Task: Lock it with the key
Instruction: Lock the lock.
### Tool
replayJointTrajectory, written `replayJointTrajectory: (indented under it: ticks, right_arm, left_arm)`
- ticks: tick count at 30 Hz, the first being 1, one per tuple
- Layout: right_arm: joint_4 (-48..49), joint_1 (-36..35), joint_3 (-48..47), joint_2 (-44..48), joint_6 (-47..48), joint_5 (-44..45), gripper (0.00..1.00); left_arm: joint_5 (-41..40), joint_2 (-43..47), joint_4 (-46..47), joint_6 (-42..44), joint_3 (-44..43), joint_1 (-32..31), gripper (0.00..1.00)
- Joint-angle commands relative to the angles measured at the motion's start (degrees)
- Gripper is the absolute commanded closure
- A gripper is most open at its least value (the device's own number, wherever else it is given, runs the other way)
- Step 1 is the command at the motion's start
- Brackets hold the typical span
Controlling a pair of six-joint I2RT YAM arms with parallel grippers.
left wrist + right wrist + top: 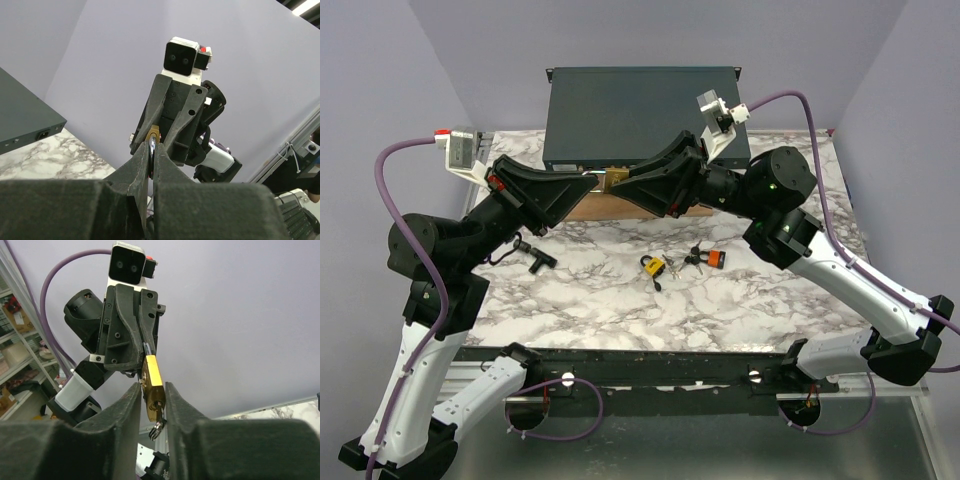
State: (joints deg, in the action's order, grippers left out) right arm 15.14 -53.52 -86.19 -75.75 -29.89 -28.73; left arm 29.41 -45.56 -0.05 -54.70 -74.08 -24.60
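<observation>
The small brass padlock [615,180] hangs in the air between my two grippers, above the table's back. My left gripper [601,184] is shut on its steel shackle [151,151]; the brass body [153,133] shows just past the fingertips. My right gripper [152,385] grips the padlock body [151,371] from both sides; a small metal ring [157,429] hangs below the body. The orange-bodied padlock [717,258] lies on the marble table [600,300] with its dark keys, right of the yellow-bodied padlock [653,266]. Neither gripper is near it.
A dark flat box [640,110] stands at the back on a brown block [588,209], right behind the grippers. A black T-shaped tool [532,254] lies on the table's left. The black rail [650,365] runs along the near edge.
</observation>
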Motion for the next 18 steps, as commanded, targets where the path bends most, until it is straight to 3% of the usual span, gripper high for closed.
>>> replayJointTrajectory:
  ticks: [1, 8, 12, 18]
  right_arm:
    - [-0.1, -0.8, -2.1, 0.6, 0.8, 1.0, 0.69]
    - [-0.2, -0.9, -1.8, 0.8, 1.0, 1.1, 0.68]
    - [-0.4, -1.0, -1.3, 1.5, 1.3, 1.6, 0.76]
    - [-1.6, -0.9, -0.7, 2.4, 2.1, 1.8, 0.79]
  left_arm:
    - [0.1, -0.5, 1.3, -0.4, 0.5, 0.0, 1.00]
    - [0.2, -0.5, 1.2, -0.3, 0.5, 0.0, 1.00]
    - [0.1, -0.5, 0.9, -0.1, 0.3, 0.0, 1.00]
    - [0.6, -0.7, 0.2, 0.6, -0.2, 0.0, 1.00]
